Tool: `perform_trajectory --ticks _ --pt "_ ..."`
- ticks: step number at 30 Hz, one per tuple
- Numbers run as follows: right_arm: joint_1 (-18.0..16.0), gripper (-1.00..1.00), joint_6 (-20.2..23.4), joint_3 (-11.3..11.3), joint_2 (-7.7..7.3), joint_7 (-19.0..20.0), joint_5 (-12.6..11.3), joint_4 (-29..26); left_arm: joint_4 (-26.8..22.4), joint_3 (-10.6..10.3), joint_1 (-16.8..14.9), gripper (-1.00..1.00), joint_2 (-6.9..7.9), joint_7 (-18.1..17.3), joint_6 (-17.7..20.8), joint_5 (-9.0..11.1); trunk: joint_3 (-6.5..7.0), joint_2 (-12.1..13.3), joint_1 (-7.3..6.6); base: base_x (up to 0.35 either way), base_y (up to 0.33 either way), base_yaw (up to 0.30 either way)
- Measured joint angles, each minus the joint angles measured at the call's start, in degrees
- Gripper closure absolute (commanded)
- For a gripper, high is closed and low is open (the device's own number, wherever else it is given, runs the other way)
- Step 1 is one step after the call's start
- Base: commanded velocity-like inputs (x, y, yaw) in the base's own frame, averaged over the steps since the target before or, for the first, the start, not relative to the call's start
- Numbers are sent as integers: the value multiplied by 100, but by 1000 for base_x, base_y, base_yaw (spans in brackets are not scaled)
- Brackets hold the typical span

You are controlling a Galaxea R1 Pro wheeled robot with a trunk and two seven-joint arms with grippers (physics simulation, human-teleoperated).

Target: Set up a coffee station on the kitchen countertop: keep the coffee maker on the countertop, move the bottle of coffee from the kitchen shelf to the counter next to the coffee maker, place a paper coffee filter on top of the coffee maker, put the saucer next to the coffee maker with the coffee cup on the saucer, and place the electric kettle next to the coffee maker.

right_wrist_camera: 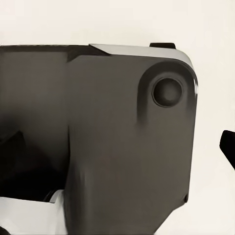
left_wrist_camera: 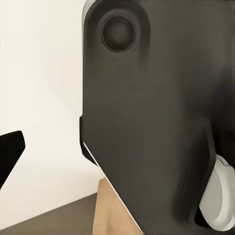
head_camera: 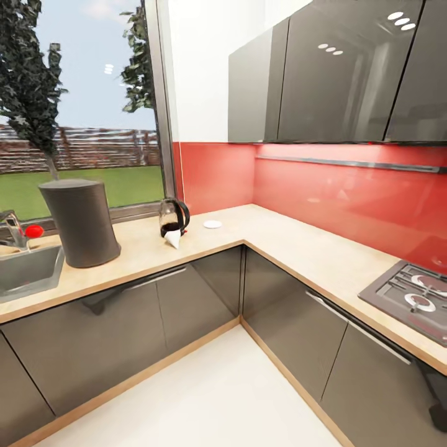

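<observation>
The coffee maker (head_camera: 81,220), a tall dark grey tapered cylinder, stands on the kitchen countertop (head_camera: 298,242) at the left, beside the sink. To its right stands the electric kettle (head_camera: 172,218), a glass jug with a black handle. A white paper coffee filter (head_camera: 174,239) cone lies just in front of the kettle. Further right the white saucer (head_camera: 213,224) lies flat near the corner. The bottle of coffee and the coffee cup are out of view. A black fingertip (left_wrist_camera: 10,152) of my left gripper and a black fingertip (right_wrist_camera: 227,147) of my right gripper show at the picture edges, with nothing held.
A steel sink (head_camera: 28,270) with a tap (head_camera: 15,226) is at the far left. A gas hob (head_camera: 413,295) sits at the right. Glossy grey wall cabinets (head_camera: 335,74) hang over the red splashback. White floor (head_camera: 205,391) lies before the L-shaped cabinets. My dark robot body (left_wrist_camera: 147,122) looms in both wrist views.
</observation>
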Motion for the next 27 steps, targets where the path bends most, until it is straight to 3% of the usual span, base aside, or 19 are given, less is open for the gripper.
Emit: perform_trajectory --ticks 13,27 --pt "0 -100 0 7 0 1 14 0 0 -7 0 -100 0 0 -1 -1 231 522 -286 0 0 13" --pt "1 -100 0 7 -8 8 23 0 -3 -18 -1 -100 3 -3 -2 0 411 1084 -593 0 0 163"
